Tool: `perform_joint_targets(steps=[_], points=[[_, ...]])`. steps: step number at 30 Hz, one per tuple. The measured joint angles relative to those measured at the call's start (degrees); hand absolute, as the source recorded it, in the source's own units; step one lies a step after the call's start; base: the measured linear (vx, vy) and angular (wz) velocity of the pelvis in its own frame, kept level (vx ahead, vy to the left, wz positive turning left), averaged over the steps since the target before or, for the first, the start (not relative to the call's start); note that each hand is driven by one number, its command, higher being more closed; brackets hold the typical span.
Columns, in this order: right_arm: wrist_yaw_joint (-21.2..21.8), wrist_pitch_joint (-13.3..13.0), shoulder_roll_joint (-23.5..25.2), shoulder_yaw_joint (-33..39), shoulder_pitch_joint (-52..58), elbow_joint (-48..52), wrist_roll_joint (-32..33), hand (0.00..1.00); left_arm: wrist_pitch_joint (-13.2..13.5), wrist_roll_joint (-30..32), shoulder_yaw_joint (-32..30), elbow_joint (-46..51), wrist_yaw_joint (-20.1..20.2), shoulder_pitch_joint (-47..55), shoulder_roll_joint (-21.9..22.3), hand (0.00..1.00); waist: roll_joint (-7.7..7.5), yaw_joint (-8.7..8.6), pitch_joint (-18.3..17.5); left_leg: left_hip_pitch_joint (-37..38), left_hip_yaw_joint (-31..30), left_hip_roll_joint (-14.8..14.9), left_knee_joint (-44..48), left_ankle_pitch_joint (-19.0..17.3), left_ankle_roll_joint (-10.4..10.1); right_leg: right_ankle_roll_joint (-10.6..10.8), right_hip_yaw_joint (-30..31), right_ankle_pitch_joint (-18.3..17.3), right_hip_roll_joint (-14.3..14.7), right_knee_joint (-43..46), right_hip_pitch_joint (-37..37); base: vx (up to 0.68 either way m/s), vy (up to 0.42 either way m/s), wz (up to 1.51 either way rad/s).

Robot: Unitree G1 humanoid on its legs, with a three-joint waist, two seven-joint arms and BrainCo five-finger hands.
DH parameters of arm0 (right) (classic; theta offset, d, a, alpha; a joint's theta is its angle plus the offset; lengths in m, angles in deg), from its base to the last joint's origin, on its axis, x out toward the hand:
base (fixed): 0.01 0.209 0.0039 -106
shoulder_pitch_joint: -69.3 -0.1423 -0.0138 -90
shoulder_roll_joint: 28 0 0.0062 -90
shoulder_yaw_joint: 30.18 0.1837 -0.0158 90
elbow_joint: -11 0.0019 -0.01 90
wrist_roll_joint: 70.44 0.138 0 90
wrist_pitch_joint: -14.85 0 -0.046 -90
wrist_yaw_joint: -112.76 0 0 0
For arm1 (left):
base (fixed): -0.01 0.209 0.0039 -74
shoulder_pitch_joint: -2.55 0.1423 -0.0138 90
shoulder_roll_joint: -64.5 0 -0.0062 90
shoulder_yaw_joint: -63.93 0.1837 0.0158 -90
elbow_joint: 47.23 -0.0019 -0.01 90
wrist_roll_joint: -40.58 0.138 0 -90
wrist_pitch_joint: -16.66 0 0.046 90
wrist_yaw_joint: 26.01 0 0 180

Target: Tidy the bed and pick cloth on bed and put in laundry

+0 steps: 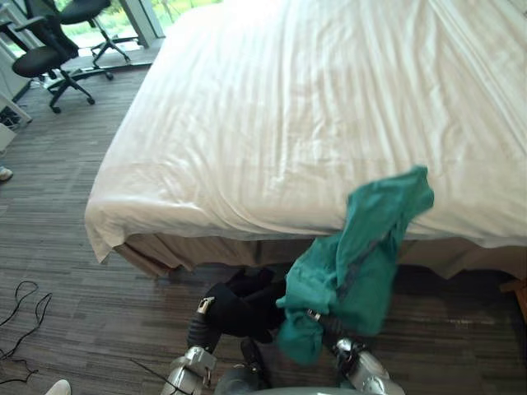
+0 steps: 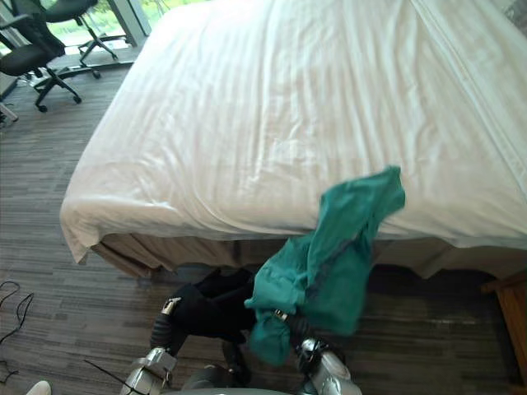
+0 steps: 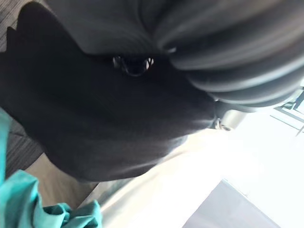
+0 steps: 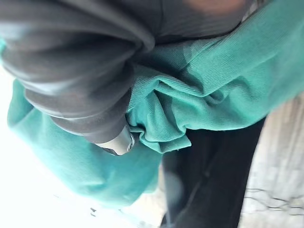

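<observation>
Your right hand (image 4: 76,71) is buried in the bunched teal knit cloth (image 1: 362,255), and it's clamped on. You can't tell that for the left hand (image 3: 237,52) under the floppy black garment (image 1: 239,309), low centre of the frame. From the right hand the teal one runs up and to the right, with its top end in the air above the near edge of the white striped bed (image 1: 272,123). I'd guess you pull down and back along that diagonal to bring it clear.
</observation>
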Motion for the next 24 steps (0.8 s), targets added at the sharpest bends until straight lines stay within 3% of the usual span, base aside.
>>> perform_joint_targets(steps=[1, 2, 3, 4, 5, 6, 7, 8, 9, 11, 13, 15, 16, 17, 18, 19, 20, 22, 24], points=[[-2.4, 0.4, -2.0, 0.1, 2.5, 3.6, -2.8, 1.00, -0.6, 1.3, 0.4, 0.2, -2.1, 0.0, 0.5, 1.00, -0.91, -0.31, -2.3, -1.3, 3.4, -0.3, 0.4, -5.9, 2.4, -0.8, -3.8, -1.0, 0.7, -0.9, 0.8, 0.01, 0.015, 1.70], [-3.9, 0.2, -1.8, 0.6, 3.7, 5.1, -3.7, 1.00, -1.2, 2.4, 0.1, 0.3, -3.5, -0.6, 0.6, 1.00, -3.39, -0.84, -2.9, -2.2, 7.3, -0.3, 4.5, -7.5, 7.1, -1.1, -5.8, -1.3, -1.0, -2.2, 1.6, 0.02, -0.008, 1.81], [-6.2, 0.2, -2.3, 2.0, 4.7, 6.9, -4.8, 1.00, -2.7, 4.4, 0.1, 0.6, -5.7, -1.1, 0.9, 1.00, -3.11, -0.36, -2.8, -3.1, 11.4, 1.3, 13.4, -3.2, 11.3, -0.3, -8.5, -3.1, -3.0, 2.0, 1.7, 0.01, 0.006, 1.65], [-8.8, 0.4, -3.3, 2.3, 5.6, 9.0, -6.6, 1.00, -5.6, 7.2, 0.2, 1.4, -9.5, -1.5, 1.1, 1.00, -2.45, -0.42, -2.5, -3.9, 12.9, 1.8, 16.1, -0.1, 9.1, -0.1, -10.5, -5.8, -4.9, 6.9, 1.8, -0.02, 0.045, 1.67], [-10.4, 1.1, -3.9, 2.2, 5.9, 10.3, -8.2, 1.00, -7.9, 9.1, 0.3, 1.4, -13.0, -2.2, 1.5, 1.00, -1.97, -0.63, -2.8, -4.0, 13.0, 0.9, 13.7, 1.5, 9.3, -1.4, -13.4, -7.1, -5.0, 7.6, 3.0, -0.03, 0.015, 1.46], [-10.9, 1.5, -4.1, 2.2, 6.2, 11.1, -9.2, 1.00, -8.8, 9.8, 0.5, 1.4, -14.7, -2.6, 2.0, 1.00, -1.70, -0.74, -2.7, -4.2, 12.3, 0.1, 11.9, 2.8, 10.2, -1.7, -14.6, -7.5, -4.4, 7.2, 3.6, -0.13, 0.015, 1.84], [-12.5, 2.1, -3.7, 2.4, 6.8, 14.1, -11.4, 1.00, -10.8, 10.8, 0.2, 1.1, -18.7, -4.1, 1.7, 1.00, -2.27, -0.99, -2.5, -4.2, 10.5, -3.2, 3.7, 7.6, 13.8, -0.6, -20.5, -7.4, -4.0, 5.0, 6.0, -0.13, 0.003, 1.56], [-12.9, 2.1, -3.3, 2.7, 7.1, 15.1, -12.0, 1.00, -11.3, 10.9, 0.3, 1.0, -19.7, -4.3, 1.7, 1.00, -2.25, -0.86, -2.5, -3.7, 12.1, -3.1, 3.6, 5.6, 14.0, -0.6, -23.5, -7.1, -4.2, 5.3, 7.1, -0.08, 0.012, 2.08], [-14.7, 2.7, -2.3, 2.6, 7.6, 17.0, -11.6, 1.00, -11.8, 11.1, 1.1, 1.0, -21.2, -3.6, 2.1, 1.00, -2.63, -1.11, -2.6, -1.8, 17.8, -2.7, 7.6, -0.8, 11.4, -0.6, -28.2, -7.1, -4.3, 6.0, 9.4, 0.02, 0.008, 1.41], [-15.6, 3.2, -2.4, 2.5, 8.9, 19.7, -10.7, 1.00, -11.2, 11.3, 2.3, 1.3, -22.3, -2.1, 3.6, 1.00, -2.46, -1.55, -2.7, 0.0, 18.8, -3.6, 7.3, -3.1, 8.3, -0.6, -33.4, -7.1, -4.3, 7.3, 12.3, 0.11, -0.003, 1.72], [-16.3, 3.8, -1.7, 2.0, 9.0, 19.6, -10.0, 1.00, -10.8, 11.9, 3.6, 2.6, -23.3, -1.4, 4.1, 1.00, -3.38, -0.20, -2.5, -0.3, 14.5, -5.4, 5.0, -3.0, 8.9, -0.7, -38.4, -7.1, -5.2, 10.1, 14.7, 0.04, -0.011, 1.57], [-17.4, 3.0, -0.8, -0.3, 9.7, 19.6, -9.4, 1.00, -10.0, 13.4, 4.0, 4.3, -23.5, 0.7, 3.4, 1.00, -5.71, 2.06, -2.2, -0.2, 7.4, -8.4, 4.8, -3.0, 11.4, -1.8, -42.0, -6.4, -8.2, 16.8, 17.6, 0.08, -0.048, 1.47], [-17.7, 2.8, -0.4, -0.5, 10.1, 19.6, -9.4, 1.00, -9.8, 13.6, 4.4, 4.5, -23.6, 1.1, 3.1, 1.00, -5.74, 2.15, -2.2, -0.2, 5.6, -9.0, 4.8, -3.1, 11.7, -3.1, -41.7, -5.6, -9.2, 19.0, 17.9, 0.15, -0.025, 1.78], [-19.1, 2.0, 0.6, -0.4, 10.9, 19.6, -8.8, 1.00, -9.6, 15.7, 5.2, 5.1, -23.8, 1.9, 2.6, 1.00, -5.94, 1.91, -1.9, 0.0, 0.4, -10.1, 4.4, -3.5, 12.8, -10.8, -37.1, -3.7, -10.9, 25.5, 16.8, 0.13, -0.012, 2.08], [-20.7, 0.3, 1.6, -0.4, 11.5, 19.6, -8.4, 1.00, -8.9, 16.8, 6.2, 5.5, -24.6, 2.5, 1.5, 1.00, -6.27, 1.50, -1.7, -0.1, -5.3, -10.7, 3.7, -3.4, 14.0, -10.6, -25.5, -8.4, -8.6, 27.3, 13.1, 0.12, -0.029, 2.20], [-21.1, -0.7, 2.0, -0.3, 11.9, 19.8, -8.3, 1.00, -8.8, 17.1, 6.6, 5.4, -24.8, 2.4, 1.0, 1.00, -6.36, 1.35, -1.6, -0.3, -7.6, -10.9, 3.3, -3.2, 14.2, -9.9, -20.4, -9.8, -6.5, 26.7, 11.3, 0.09, -0.052, 2.24], [-21.6, -3.0, 2.5, -0.2, 12.7, 19.8, -7.8, 1.00, -8.0, 17.3, 7.0, 4.9, -24.7, 2.4, 0.5, 1.00, -6.37, 1.26, -1.5, -0.4, -11.5, -11.4, 2.9, -2.6, 13.7, -9.3, -11.8, -11.7, -2.5, 24.9, 8.0, 0.08, -0.058, 1.87], [-21.6, -7.1, 2.6, -0.1, 14.0, 19.8, -7.9, 1.00, -6.3, 17.9, 7.2, 2.9, -24.7, 2.0, 0.1, 1.00, -6.99, 0.86, -1.4, -0.7, -17.9, -13.3, 2.7, -2.2, 13.1, -6.8, 0.4, -13.5, 2.9, 20.2, 4.1, 0.10, -0.059, 1.94], [-21.4, -9.8, 2.4, 0.6, 14.8, 19.6, -7.9, 1.00, -5.3, 18.3, 8.4, 0.3, -24.7, 1.3, -0.7, 1.00, -7.14, 0.28, -1.3, 0.0, -24.4, -15.3, 2.2, -1.6, 12.2, -5.9, 8.7, -14.0, 7.1, 13.9, 1.7, 0.14, -0.060, 1.86]])
